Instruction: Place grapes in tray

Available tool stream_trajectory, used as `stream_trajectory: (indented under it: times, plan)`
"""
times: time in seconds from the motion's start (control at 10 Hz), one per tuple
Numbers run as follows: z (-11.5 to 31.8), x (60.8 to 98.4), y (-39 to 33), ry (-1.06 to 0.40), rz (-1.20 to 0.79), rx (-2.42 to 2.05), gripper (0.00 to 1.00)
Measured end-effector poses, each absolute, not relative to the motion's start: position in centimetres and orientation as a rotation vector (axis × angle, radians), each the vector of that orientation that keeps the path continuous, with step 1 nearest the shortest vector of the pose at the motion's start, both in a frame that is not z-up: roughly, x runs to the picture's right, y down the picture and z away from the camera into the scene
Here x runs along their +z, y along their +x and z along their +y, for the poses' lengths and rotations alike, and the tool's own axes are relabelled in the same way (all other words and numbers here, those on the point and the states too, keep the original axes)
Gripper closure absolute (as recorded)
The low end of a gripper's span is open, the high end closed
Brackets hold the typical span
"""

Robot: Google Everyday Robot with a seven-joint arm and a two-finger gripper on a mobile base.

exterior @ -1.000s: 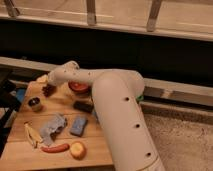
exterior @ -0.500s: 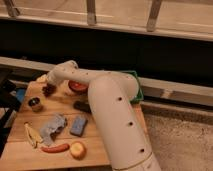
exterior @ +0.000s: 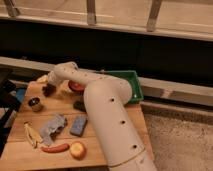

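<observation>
My gripper [exterior: 49, 88] is at the end of the white arm, low over the back left of the wooden table [exterior: 107, 165]. A small dark clump that looks like the grapes [exterior: 47, 91] sits right at the gripper; I cannot tell whether it is held. The green tray [exterior: 131, 83] stands at the back right of the table, largely hidden behind the arm's big white link. The tray is well to the right of the gripper.
A red-brown bowl [exterior: 75, 86] sits just right of the gripper. On the table are a small metal cup [exterior: 34, 103], a grey cloth [exterior: 52, 125], a blue sponge [exterior: 78, 125], a banana peel [exterior: 31, 134], a red sausage-like thing [exterior: 55, 148] and an apple [exterior: 77, 150].
The big arm link has swung a little to the left in the view. The gripper end stays at about the same spot by the dark clump.
</observation>
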State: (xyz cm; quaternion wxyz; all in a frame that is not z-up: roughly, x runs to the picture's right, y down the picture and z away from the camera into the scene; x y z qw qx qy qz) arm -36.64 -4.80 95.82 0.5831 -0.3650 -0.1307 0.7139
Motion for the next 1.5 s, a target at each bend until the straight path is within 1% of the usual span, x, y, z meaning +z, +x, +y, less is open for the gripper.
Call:
stream_trajectory:
  times: [0.2,0.4,0.5,1.0,1.1,1.2,1.3,1.5]
  plan:
    - [-4.0,96.3,-38.6,-0.901,-0.311,1.659,0.2]
    - [-3.4,96.7,-38.9,-0.932,-0.31,1.653,0.21]
    - [-3.0,96.7,-39.3,-0.947,-0.306,1.644,0.27]
    - [-2.0,96.9,-39.7,-0.967,-0.278,1.629,0.78]
    - [-1.8,96.9,-39.6,-0.969,-0.271,1.633,0.9]
    - [-1.8,96.9,-39.6,-0.969,-0.268,1.634,0.96]
    - [-1.7,96.9,-39.5,-0.968,-0.264,1.635,1.0]
    - [-1.7,96.8,-39.3,-0.966,-0.264,1.639,1.0]
